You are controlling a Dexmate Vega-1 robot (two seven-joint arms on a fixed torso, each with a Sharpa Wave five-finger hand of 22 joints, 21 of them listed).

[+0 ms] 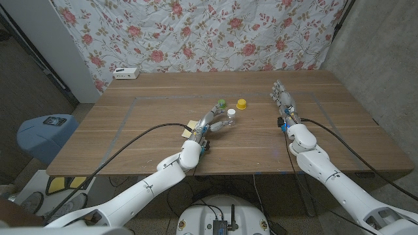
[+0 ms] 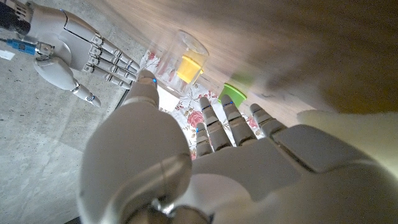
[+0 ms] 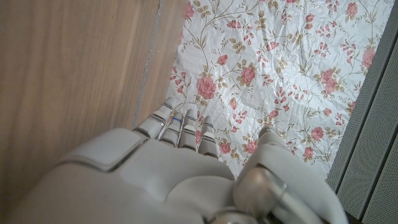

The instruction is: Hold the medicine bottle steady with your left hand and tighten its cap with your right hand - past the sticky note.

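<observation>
Floral cloth [image 1: 196,32] hung behind the wooden table [image 1: 130,130], and a white box [image 1: 126,73] sat at its far left corner. On the boards the left hand [image 1: 210,124] reached forward with its fingers spread, and the medicine bottle [image 1: 230,116], a small clear one with a white top, stood just beside its fingertips; whether they touched it I cannot tell from the head view. In the left wrist view the fingers [image 2: 214,124] were apart with nothing closed between them, and the bottle [image 2: 181,57] stood just beyond the thumb tip. A yellow cap [image 1: 241,104] lay just past the bottle, away from the hand, and a green-topped thing [image 1: 222,102] stood off the fingertips to the left. A yellow sticky note [image 1: 190,128] lay beside the wrist.

The right hand [image 1: 282,98] waited well off to the right, fingers straight and close together, holding nothing.

The bottle looked light, stiff and smooth, likely plastic, so it would probably tip or skid at a nudge. A grip round the lower body would seem best, leaving the neck free for the cap, which looked small and would want a fingertip pinch.
</observation>
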